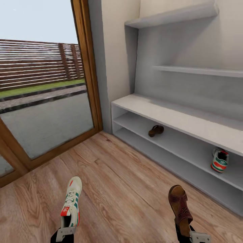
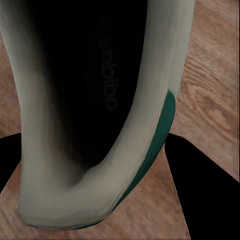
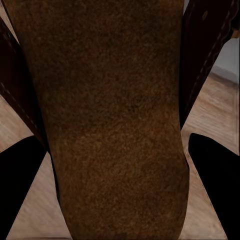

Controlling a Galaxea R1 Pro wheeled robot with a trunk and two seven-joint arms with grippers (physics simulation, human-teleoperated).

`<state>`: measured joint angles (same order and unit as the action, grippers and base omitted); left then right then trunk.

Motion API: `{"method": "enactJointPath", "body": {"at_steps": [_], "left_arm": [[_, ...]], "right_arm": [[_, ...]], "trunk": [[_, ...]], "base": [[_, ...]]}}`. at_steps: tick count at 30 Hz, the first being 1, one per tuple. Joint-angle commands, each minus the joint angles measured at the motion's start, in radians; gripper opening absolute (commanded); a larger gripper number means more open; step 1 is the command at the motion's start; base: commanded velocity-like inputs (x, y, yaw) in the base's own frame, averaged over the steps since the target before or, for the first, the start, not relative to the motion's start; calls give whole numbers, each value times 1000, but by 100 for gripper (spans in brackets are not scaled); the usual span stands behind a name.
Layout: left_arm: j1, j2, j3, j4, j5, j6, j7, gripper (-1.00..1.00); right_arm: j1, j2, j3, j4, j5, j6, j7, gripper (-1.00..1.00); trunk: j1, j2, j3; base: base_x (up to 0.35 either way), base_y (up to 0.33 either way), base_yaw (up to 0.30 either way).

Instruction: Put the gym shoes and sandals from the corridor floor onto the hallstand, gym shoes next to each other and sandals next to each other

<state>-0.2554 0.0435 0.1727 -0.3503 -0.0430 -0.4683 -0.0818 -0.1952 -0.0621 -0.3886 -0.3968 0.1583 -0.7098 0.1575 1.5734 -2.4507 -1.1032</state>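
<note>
Hallstand (image 1: pixel 175 118), pale grey with a low bench top, two long open shelves below and stepped wall shelves above, is standing against the wall on the right half of the head view, beside a wood-framed glass door (image 1: pixel 44 101) that is looking out onto a fence and lawn. Corridor floor (image 1: pixel 118 175), light brown wood plank, is stretching from the door to the rack. One gym shoe (image 1: pixel 219 160) is sitting on the upper open shelf far to the right, and one sandal (image 1: pixel 156 130) is lying on that same shelf further left, well apart from it. The other gym shoe (image 1: pixel 71 202), cream-white with green stripes, is pointing toward the door and is being held at its heel by the left gripper (image 1: pixel 64 233), whose fingers are closed on the heel; the left wrist view is looking down into the shoe's dark opening (image 2: pixel 95 85). The other sandal (image 1: pixel 180 209), dark brown, is being clamped at its heel end by the right gripper (image 1: pixel 192 236), its insole (image 3: pixel 110 125) sitting between the dark fingers in the right wrist view.
</note>
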Motion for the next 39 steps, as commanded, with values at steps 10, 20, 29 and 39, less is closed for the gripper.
{"method": "enactJointPath", "body": {"at_steps": [10,20,29,39], "left_arm": [[1,-1,8,0,-4,-3,-10,-100],[1,-1,8,1,-5,-3,-10,-100],[1,-1,8,1,-5,-3,-10,-100],[1,-1,8,1,-4,-3,-10,-100]], "right_arm": [[-1,1,-9,1,9,-4,5,-100],[-1,1,-9,1,9,-4,5,-100],[-1,1,-9,0,9,-4,5,-100],[-1,1,-9,1,9,-4,5,-100]], "trunk": [[0,0,-1],[0,0,-1],[0,0,-1],[0,0,-1]], "base": [[1,1,-284],[0,0,-284],[0,10,-284],[0,180,-284]]}}
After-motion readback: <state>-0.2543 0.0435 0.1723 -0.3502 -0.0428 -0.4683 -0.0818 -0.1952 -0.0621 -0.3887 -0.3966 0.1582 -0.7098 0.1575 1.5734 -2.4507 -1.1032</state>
